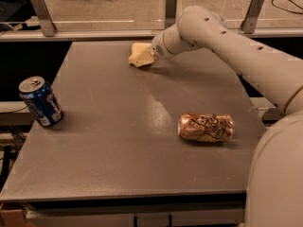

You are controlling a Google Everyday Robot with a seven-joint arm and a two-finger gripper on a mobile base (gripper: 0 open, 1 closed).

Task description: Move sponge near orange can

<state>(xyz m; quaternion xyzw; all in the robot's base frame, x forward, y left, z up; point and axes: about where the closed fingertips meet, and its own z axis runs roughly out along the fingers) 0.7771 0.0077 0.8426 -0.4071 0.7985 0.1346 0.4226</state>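
Observation:
The sponge [138, 48] is a pale yellow block at the far middle of the grey table [118, 141], partly covered by my gripper. My cream gripper [141, 59] is right at the sponge's near side, low over the table; its colour blends with the sponge. The orange can [206, 127] lies on its side at the right of the table's middle, well in front of the gripper and apart from it.
A blue can [40, 101] with a silver top stands upright near the table's left edge. My white arm [236, 46] reaches in from the right over the far right of the table. A rail with metal posts [41, 13] runs behind the far edge.

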